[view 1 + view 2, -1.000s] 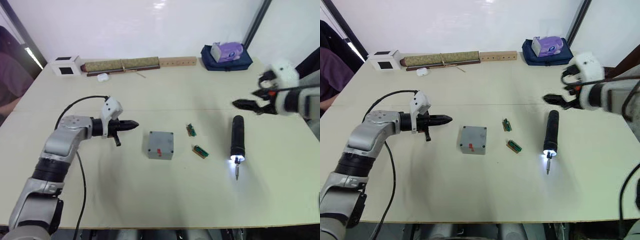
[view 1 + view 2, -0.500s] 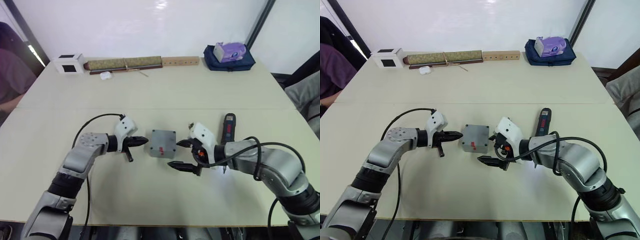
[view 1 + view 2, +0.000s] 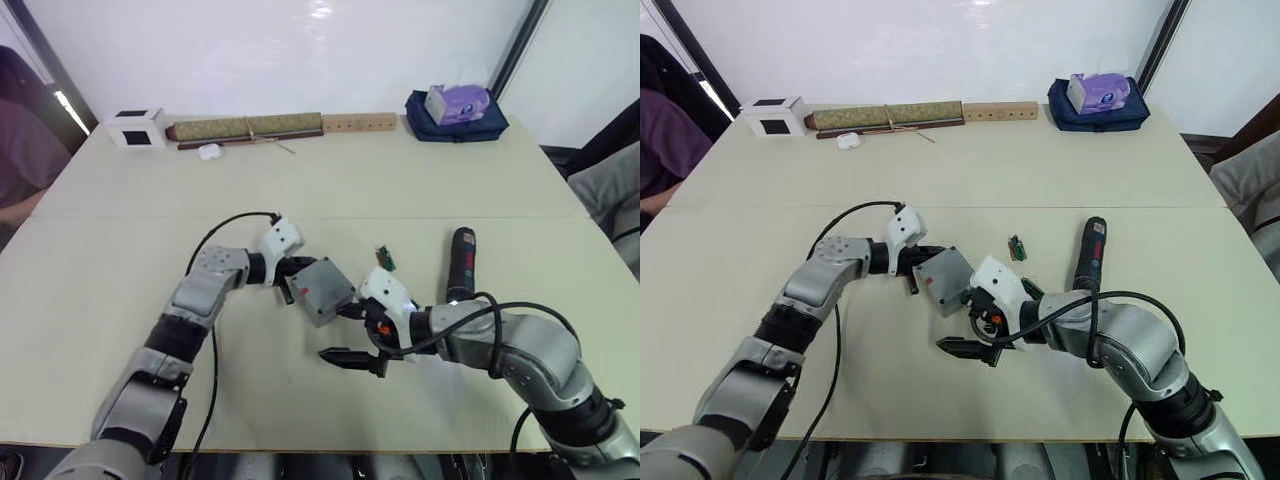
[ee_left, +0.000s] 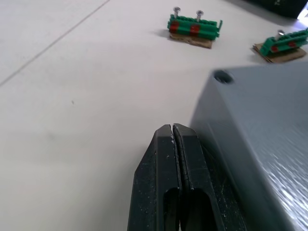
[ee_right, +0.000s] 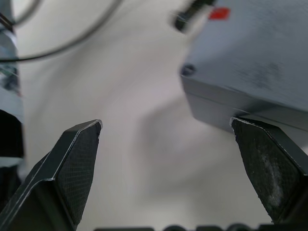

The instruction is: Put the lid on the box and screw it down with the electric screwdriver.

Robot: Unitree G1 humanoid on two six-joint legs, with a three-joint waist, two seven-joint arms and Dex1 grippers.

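The box (image 3: 322, 289), lid (image 4: 269, 134) already seated on it, sits near the middle of the counter (image 3: 300, 180), between the two arms. Half a second ago it lay square to the counter edge; it is now turned corner-on and appears tilted, its near corner pointing towards the right arm. It has hardly shifted from its place.

The left gripper (image 3: 288, 282) has advanced until it touches the box's far side. In the left wrist view its fingers (image 4: 166, 159) are pressed together with nothing between them, lying hard against the grey wall — it is pushing, not grasping. The right gripper (image 3: 349, 333) is spread wide; the upper finger (image 5: 269, 168) sits at the box's lower edge and the other finger lies well clear over bare counter. It grips nothing.

The electric screwdriver (image 3: 460, 264) lies untouched on the counter beyond the right arm, apart from both grippers. A green terminal block holding screws lies between it and the box.

Assessment: the box is being turned or steadied between the two arms, probably to present the screw holes (image 4: 222, 76). No screwing has begun. The tilt and rotation are a risk — a lid that is only resting on the box could slip if the push goes further.
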